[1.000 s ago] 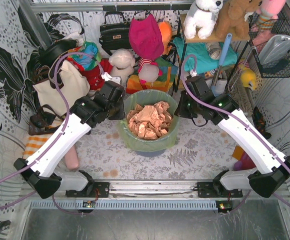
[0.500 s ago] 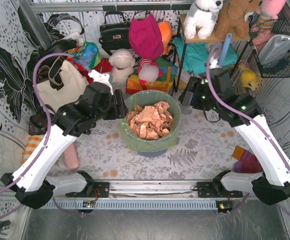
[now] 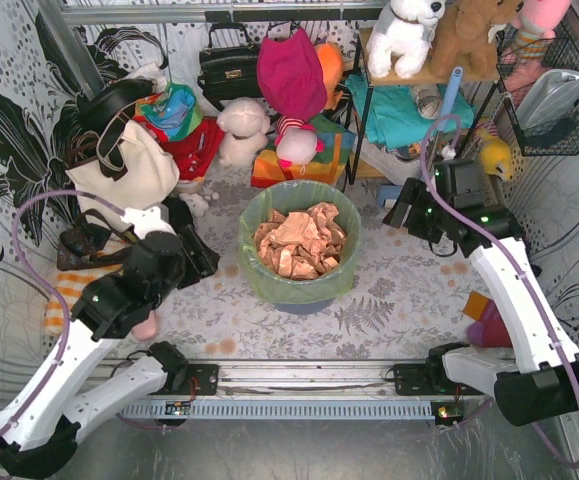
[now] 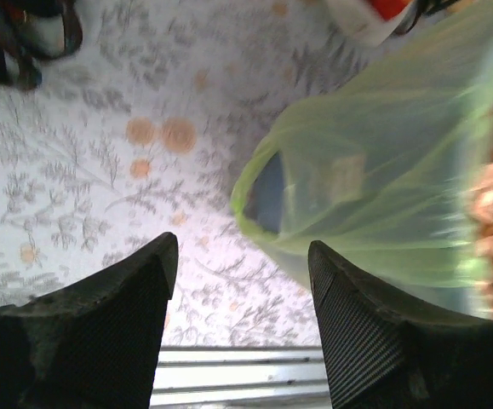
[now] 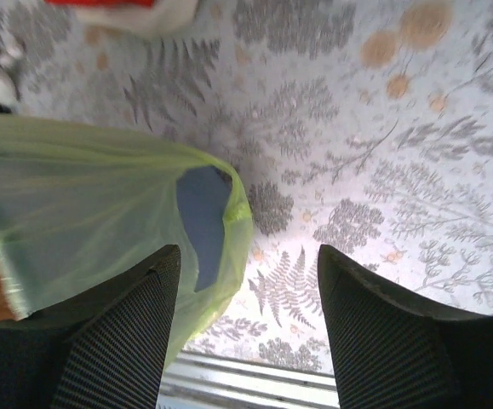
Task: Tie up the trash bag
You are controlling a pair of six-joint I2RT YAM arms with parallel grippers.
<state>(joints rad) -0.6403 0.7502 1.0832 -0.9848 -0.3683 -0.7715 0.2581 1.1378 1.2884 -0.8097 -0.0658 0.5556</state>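
left gripper and right gripper gape beside trash bag.

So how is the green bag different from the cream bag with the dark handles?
The trash bag is see-through green; the tote bag is solid cream with dark handles. The trash bag lines a round bin mid-table, full of crumpled brown paper; the tote bag stands far left by the wall. Both are bags.
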